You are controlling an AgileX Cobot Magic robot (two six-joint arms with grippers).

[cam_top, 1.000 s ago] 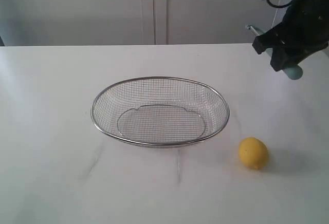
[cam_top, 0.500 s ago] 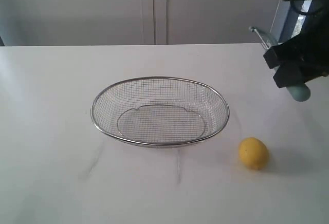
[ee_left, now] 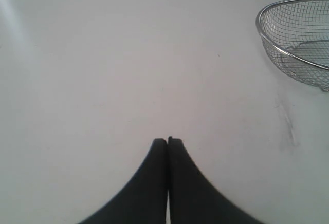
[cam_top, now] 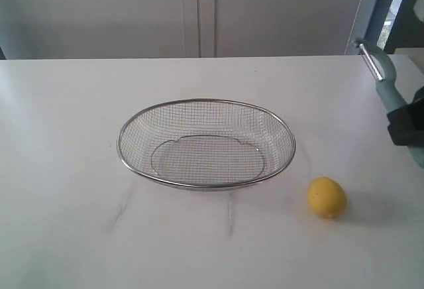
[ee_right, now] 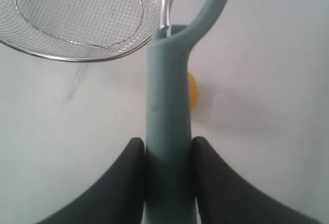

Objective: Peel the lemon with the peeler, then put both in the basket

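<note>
The yellow lemon lies on the white table to the right of the wire-mesh basket. My right gripper is shut on the teal handle of the peeler. In the exterior view the peeler sticks up at the far right edge, blade end up, with the gripper partly cut off by the frame. In the right wrist view a sliver of the lemon shows behind the handle, and the basket lies beyond. My left gripper is shut on nothing above bare table.
The basket rim shows at one edge of the left wrist view. Pale cabinet doors stand behind the table's far edge. A blue upright post rises at the back right.
My right gripper has carried the peeler to the right and slightly higher, nearly out of the exterior view. The lemon and basket have stayed still.
</note>
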